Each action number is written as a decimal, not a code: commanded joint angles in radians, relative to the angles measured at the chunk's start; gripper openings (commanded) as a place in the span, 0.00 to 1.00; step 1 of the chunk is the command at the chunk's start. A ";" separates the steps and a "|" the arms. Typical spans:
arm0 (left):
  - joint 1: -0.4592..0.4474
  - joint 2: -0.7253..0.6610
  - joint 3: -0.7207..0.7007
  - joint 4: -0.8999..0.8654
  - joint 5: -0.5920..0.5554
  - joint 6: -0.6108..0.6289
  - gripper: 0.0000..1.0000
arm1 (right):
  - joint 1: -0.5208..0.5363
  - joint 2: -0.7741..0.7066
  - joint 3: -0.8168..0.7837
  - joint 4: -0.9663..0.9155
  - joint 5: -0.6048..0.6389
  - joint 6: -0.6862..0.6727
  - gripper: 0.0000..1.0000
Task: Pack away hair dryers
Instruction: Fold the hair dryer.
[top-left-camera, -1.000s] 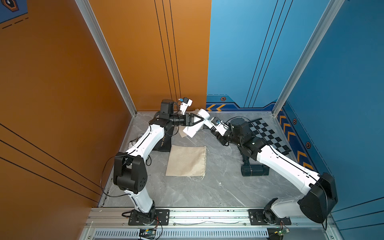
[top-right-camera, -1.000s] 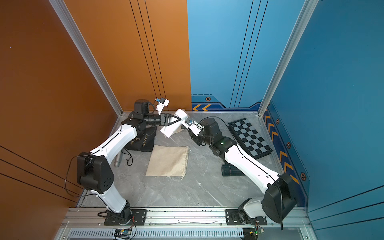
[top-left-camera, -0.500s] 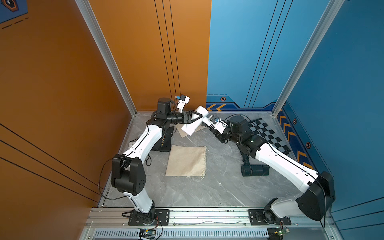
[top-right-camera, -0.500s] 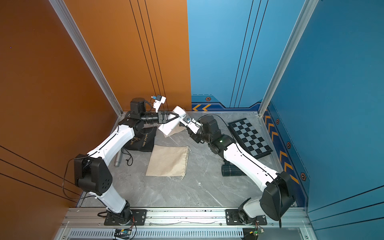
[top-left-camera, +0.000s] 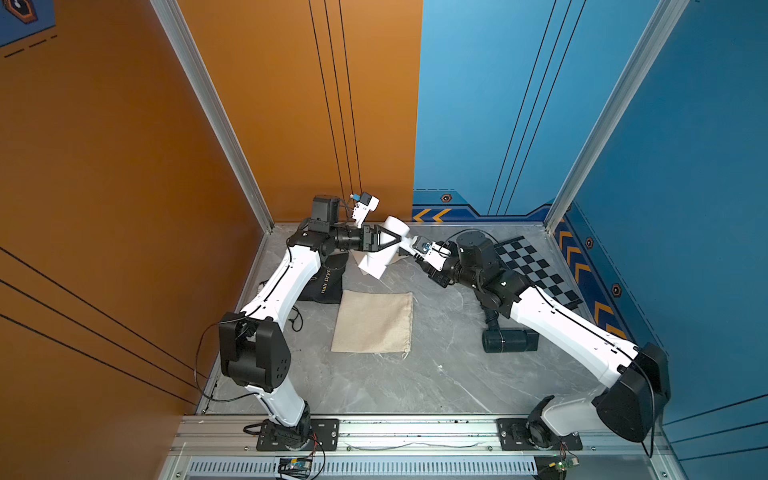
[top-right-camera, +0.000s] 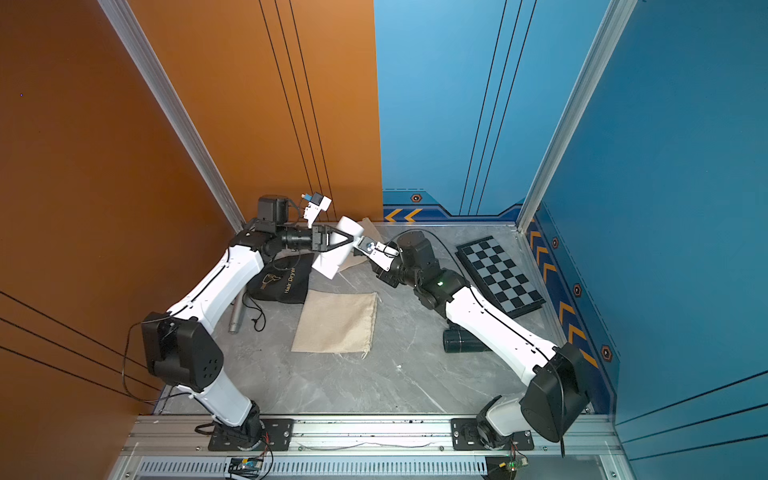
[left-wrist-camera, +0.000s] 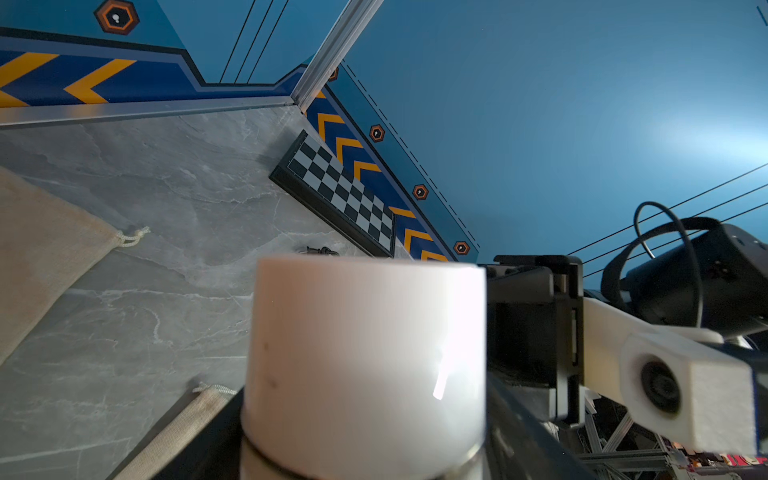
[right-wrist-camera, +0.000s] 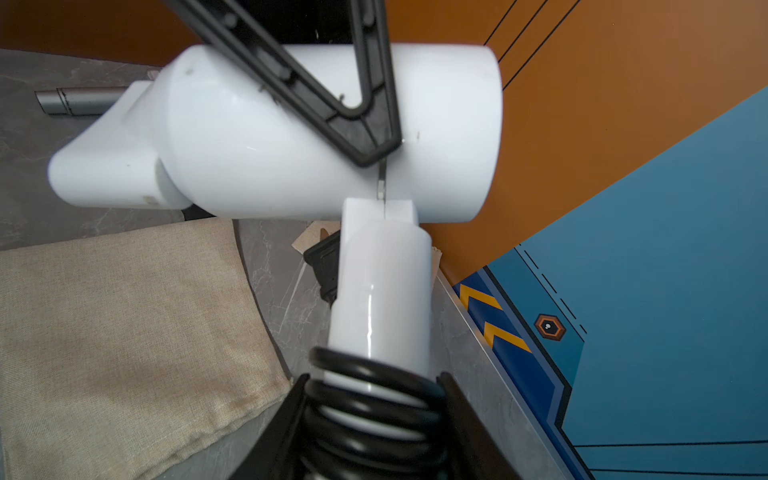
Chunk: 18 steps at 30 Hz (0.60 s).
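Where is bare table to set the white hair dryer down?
Free: the grey marble between the flat beige cloth pouch and the dark teal hair dryer, and the strip from that pouch to the front metal rail. Crowded: the far corner around the black drawstring pouch.

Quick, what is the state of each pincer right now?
Left pincer: astride the barrel of the white hair dryer; clamped or not, cannot tell.
Right pincer: closed on that dryer's handle.

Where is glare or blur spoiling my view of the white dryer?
Left wrist: the white dryer fills the close foreground, soft-focused, with a blown-out glare patch on its barrel. Right wrist: it is sharp, only a thin highlight on the handle. Both top views: even light.
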 joint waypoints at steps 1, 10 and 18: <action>-0.049 -0.049 0.016 -0.069 0.119 0.070 0.79 | 0.052 -0.007 0.027 0.151 -0.162 -0.059 0.11; -0.049 -0.059 0.006 -0.075 0.131 0.074 0.56 | 0.043 0.000 0.045 0.165 -0.167 -0.121 0.11; -0.077 -0.088 0.011 -0.076 0.080 0.081 0.12 | 0.043 0.018 0.039 0.208 -0.132 -0.116 0.09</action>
